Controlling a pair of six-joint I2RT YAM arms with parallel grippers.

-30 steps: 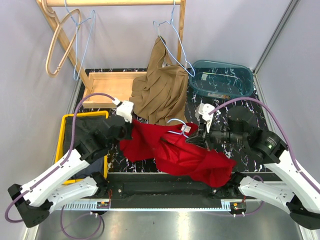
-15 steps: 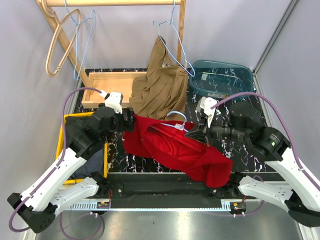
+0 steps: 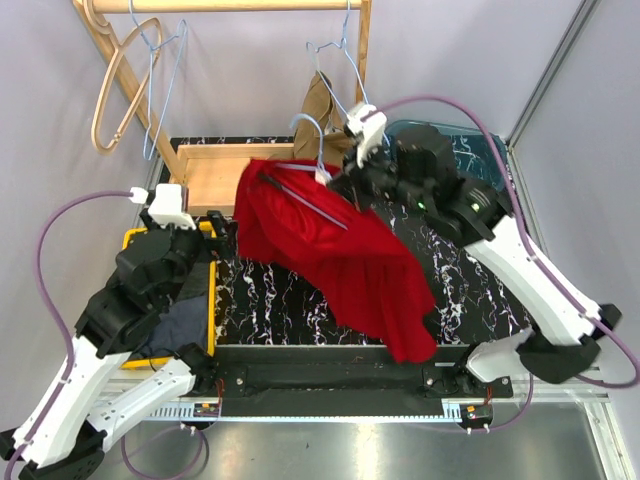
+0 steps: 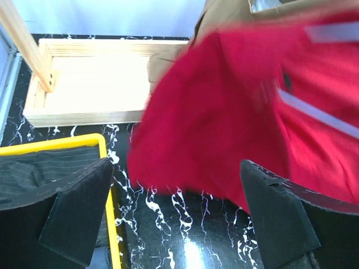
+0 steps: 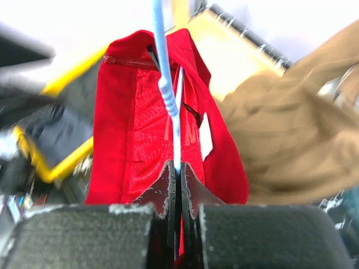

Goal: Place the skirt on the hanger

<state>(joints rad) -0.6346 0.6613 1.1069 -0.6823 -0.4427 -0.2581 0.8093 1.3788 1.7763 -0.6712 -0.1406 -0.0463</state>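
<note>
A second ago the red skirt (image 3: pixel 330 250) was held stretched above the black marbled tabletop (image 3: pixel 290 300), with both grippers at it. Now it is raised to the upper centre of the overhead frame, in front of the tan garment (image 3: pixel 318 100). The left gripper (image 4: pixel 179 210) has let go and drawn back to the left, by the yellow bin (image 3: pixel 211 320), its fingers spread wide. The right gripper (image 5: pixel 175 182) is pressed together on the blue wire hanger (image 5: pixel 164 84), just below its hook. The skirt's waistband, showing a dark zip and a white label, hangs from the hanger. The cloth drapes diagonally toward the lower right, its hem low near the tabletop's front edge.
</note>
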